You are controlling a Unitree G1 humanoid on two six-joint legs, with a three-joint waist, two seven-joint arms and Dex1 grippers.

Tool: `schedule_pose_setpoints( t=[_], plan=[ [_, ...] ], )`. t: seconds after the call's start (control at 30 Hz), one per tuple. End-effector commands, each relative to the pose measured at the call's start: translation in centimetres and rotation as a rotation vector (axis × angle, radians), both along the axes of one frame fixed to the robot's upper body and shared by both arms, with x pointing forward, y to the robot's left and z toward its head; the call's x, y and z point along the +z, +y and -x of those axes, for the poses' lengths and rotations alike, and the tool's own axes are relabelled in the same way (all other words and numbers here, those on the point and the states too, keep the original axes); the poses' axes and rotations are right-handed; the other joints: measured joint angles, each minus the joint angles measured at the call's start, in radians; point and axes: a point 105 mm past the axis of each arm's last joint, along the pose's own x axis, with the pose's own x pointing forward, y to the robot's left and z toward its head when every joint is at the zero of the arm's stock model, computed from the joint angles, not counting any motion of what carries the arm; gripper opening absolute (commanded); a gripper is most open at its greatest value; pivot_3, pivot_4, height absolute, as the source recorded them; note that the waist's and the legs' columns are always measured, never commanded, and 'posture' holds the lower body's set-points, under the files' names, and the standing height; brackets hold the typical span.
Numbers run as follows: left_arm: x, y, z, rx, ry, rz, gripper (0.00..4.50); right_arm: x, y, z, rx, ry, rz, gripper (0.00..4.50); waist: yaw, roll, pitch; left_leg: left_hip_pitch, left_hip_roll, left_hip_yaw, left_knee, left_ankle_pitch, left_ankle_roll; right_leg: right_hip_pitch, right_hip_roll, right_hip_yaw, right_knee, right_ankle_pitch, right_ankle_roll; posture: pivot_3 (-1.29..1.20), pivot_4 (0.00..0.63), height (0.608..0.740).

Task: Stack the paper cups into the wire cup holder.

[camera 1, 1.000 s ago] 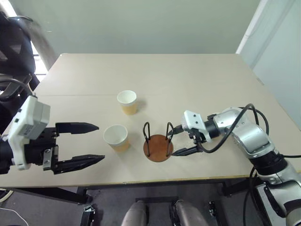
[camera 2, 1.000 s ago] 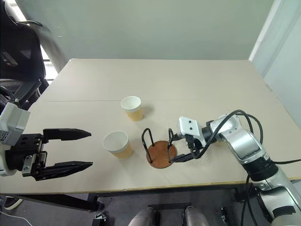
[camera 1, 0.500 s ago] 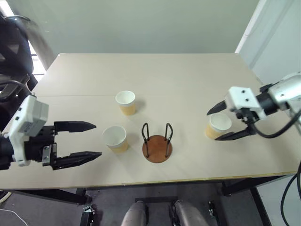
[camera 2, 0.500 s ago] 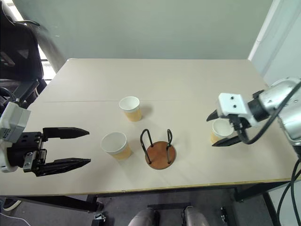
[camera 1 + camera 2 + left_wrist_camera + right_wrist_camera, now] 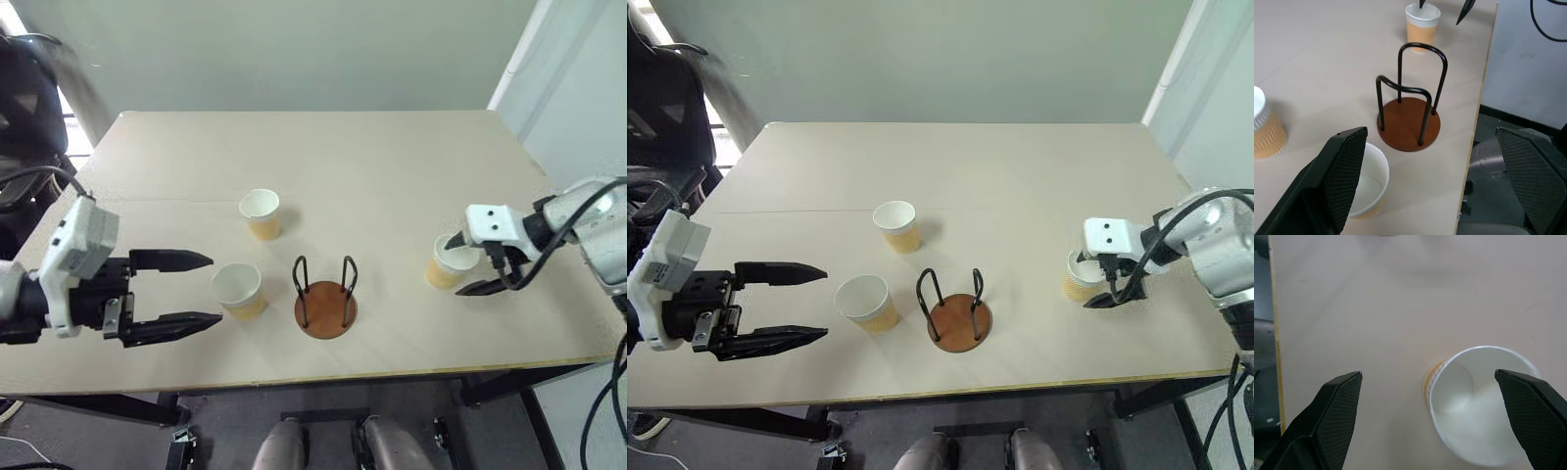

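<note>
Three tan paper cups stand upright on the table: one at the back [image 5: 260, 212], one left of the holder [image 5: 238, 289], one far right [image 5: 446, 264]. The wire cup holder [image 5: 325, 308] stands empty between them, its black loops rising from a brown disc. My left gripper [image 5: 215, 289] is open, its tips level with and just short of the left cup [image 5: 1369, 186]. My right gripper [image 5: 457, 264] is open and points down, straddling the right cup [image 5: 1484, 411], which sits nearer one finger [image 5: 1533, 416].
The beige table [image 5: 323, 157] has its front edge close below the holder and both grippers. A dark chair [image 5: 666, 108] stands off the back left corner. A pale wall panel [image 5: 578, 88] runs along the right side.
My right gripper swung from beside the holder out to the right and came down around the right cup. The left gripper hardly moved.
</note>
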Motion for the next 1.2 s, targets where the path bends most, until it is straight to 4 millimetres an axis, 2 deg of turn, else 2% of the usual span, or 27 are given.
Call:
schedule_pose_setpoints(
  t=[0.03,0.13,0.23,0.4,0.6,0.8,0.83,1.03,1.13,1.2],
  plan=[
    [0.8,0.0,0.5,0.008,-0.043,-0.013,4.50,0.4,0.0,-0.7,0.007,-0.052,0.036,4.48,0.000,0.000,0.000,0.000,0.000,0.000,0.000,0.000,0.000,0.000,0.000,0.000,0.000,0.000,0.000,0.00,0.150,0.740],
    [0.8,0.0,0.7,0.019,-0.044,-0.017,4.50,-0.3,-0.2,-1.0,0.006,-0.045,0.062,4.48,0.000,0.000,0.000,0.000,0.001,0.000,0.001,0.000,0.000,0.000,0.001,0.000,0.000,0.000,-0.001,0.00,0.150,0.740],
    [0.8,0.2,0.9,0.033,-0.044,-0.022,4.50,-0.6,0.0,-1.2,0.014,-0.044,0.066,3.96,0.000,0.000,0.000,0.000,0.001,0.000,0.001,0.000,0.000,0.000,0.001,0.000,0.000,0.000,-0.001,0.00,0.150,0.740],
    [0.8,0.3,0.8,0.045,-0.046,-0.024,4.50,-0.3,-0.2,-1.6,0.019,-0.058,0.077,2.21,0.001,0.000,0.000,0.000,0.002,0.000,0.002,0.000,0.000,0.000,0.002,0.000,0.000,-0.004,-0.009,0.00,0.150,0.740],
    [0.7,0.4,0.6,0.053,-0.055,-0.029,4.50,-0.1,-0.5,-1.1,0.047,-0.040,0.105,0.04,0.001,0.000,0.000,0.000,0.002,0.000,0.003,0.000,0.000,0.000,0.003,0.001,0.000,-0.003,-0.010,0.00,0.150,0.740],
    [0.7,0.5,0.4,0.058,-0.062,-0.034,4.50,0.5,0.0,-0.3,0.102,-0.015,0.090,0.02,0.001,0.000,0.000,0.000,0.003,0.000,0.003,-0.001,-0.001,0.000,0.003,0.001,0.000,-0.003,-0.010,0.00,0.150,0.740],
    [0.7,0.5,0.4,0.057,-0.061,-0.034,4.50,1.1,0.5,-0.2,0.120,-0.025,0.064,0.02,0.001,0.000,0.000,0.000,0.003,0.000,0.003,-0.001,-0.001,0.000,0.004,0.001,0.000,-0.003,-0.010,0.00,0.150,0.740],
    [0.8,0.6,0.5,0.054,-0.060,-0.035,4.50,7.9,5.0,-0.7,0.174,-0.143,-0.193,0.02,-0.009,0.002,0.001,0.001,0.004,0.000,0.003,0.000,-0.002,0.000,0.006,0.003,0.000,-0.002,-0.013,0.00,0.150,0.740],
    [0.8,0.5,0.5,0.054,-0.060,-0.034,4.50,10.8,7.3,0.3,0.266,-0.177,-0.286,0.02,-0.010,0.002,0.001,0.001,0.005,0.000,0.002,0.000,-0.002,0.000,0.007,0.002,0.000,-0.004,-0.015,0.00,0.150,0.740],
    [0.7,0.5,0.5,0.053,-0.059,-0.033,4.50,11.8,8.8,1.4,0.339,-0.166,-0.344,0.02,-0.009,0.002,0.001,0.001,0.005,0.000,0.002,-0.001,-0.002,0.000,0.007,0.002,0.000,-0.004,-0.016,0.00,0.150,0.740]
  ],
)
